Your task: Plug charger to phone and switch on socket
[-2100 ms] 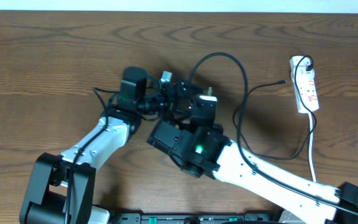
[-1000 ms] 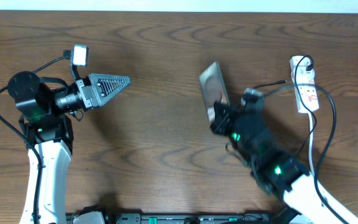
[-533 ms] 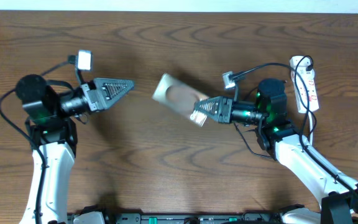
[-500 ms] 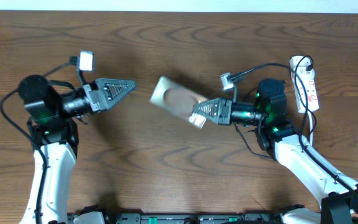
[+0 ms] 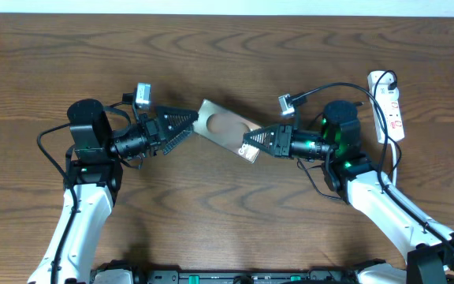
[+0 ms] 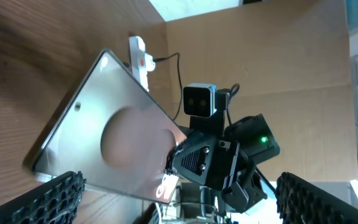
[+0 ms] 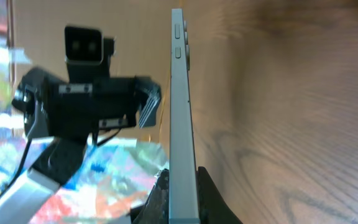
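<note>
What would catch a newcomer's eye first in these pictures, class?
The flat, glossy brownish phone stands out at centre, gripped at one end by the right end effector. The open left end effector faces its other end, and a narrow white plastic power strip lies far right.

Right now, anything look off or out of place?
The phone looks lifted off the table and tilted: right gripper shut on one end, left gripper, fingers open, at the other end. The socket lies flat at far right. Nothing else stands out.
</note>
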Action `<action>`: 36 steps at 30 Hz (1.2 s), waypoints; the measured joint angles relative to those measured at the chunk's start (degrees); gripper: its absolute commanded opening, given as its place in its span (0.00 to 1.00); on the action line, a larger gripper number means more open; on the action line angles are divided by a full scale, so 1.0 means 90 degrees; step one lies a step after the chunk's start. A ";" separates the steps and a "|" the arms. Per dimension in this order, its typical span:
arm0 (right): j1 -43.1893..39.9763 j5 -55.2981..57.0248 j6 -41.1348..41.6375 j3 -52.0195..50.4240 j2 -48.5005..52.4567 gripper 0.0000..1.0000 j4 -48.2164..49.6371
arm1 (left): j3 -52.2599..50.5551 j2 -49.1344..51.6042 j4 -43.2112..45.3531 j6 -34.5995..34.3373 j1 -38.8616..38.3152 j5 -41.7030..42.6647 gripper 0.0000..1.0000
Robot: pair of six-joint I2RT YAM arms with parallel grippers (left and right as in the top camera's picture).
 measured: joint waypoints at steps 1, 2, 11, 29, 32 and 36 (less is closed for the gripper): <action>-0.0041 0.0158 0.0134 0.0000 0.0000 0.01 0.0000 | 0.0000 0.0000 -0.0044 0.0000 0.0000 -0.0066 0.99; -0.0061 0.0223 0.0180 0.0000 0.0000 0.01 0.0000 | 0.0000 0.0000 -0.0100 0.0000 0.0000 -0.0129 0.99; 0.0092 0.1416 0.2064 0.0000 0.0000 0.01 -0.0005 | -0.0029 0.0017 -0.2404 -0.0270 -0.0005 -0.1525 0.99; 0.1642 0.2684 0.4129 0.0000 0.0000 0.01 0.0100 | -0.0029 0.0017 -0.2171 -0.2283 -0.1066 -0.2963 1.00; 0.1681 0.2715 0.4282 0.0000 0.0000 0.01 0.0117 | -0.0034 0.0017 -0.1540 -0.2674 -0.1222 -0.3092 0.96; 0.1707 0.2722 0.4554 0.0000 0.0000 0.01 0.0119 | -0.0034 0.0017 -0.0974 -0.3145 -0.1256 -0.3174 0.84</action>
